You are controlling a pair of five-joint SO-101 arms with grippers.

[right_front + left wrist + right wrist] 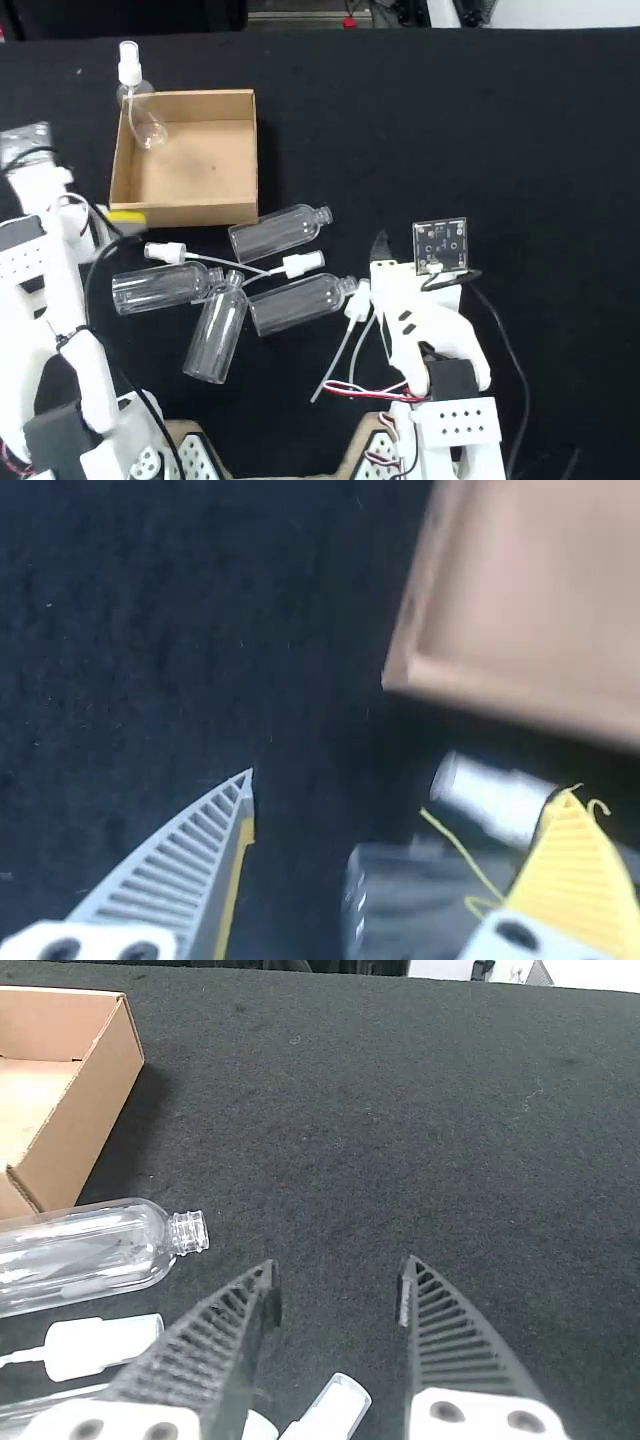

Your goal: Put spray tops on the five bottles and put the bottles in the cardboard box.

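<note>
Bottles are lying uncapped among spray tops near the table's front edge, a capped bottle is leaning in the cardboard box by the left edge, and my left tool and right tool are gaping empty.

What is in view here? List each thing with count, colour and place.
cardboard box: one, brown, far left of the table.
capped bottle: one, clear with white spray top, leaning at the box's far left corner.
uncapped bottles: four, clear, lying in front of the box.
loose spray tops: four visible, white, among those bottles.
table cloth: one, black, under everything.
left tool: one, grey and yellow, open, by the box's near left corner.
right tool: one, black, open, right of the bottles.
</note>
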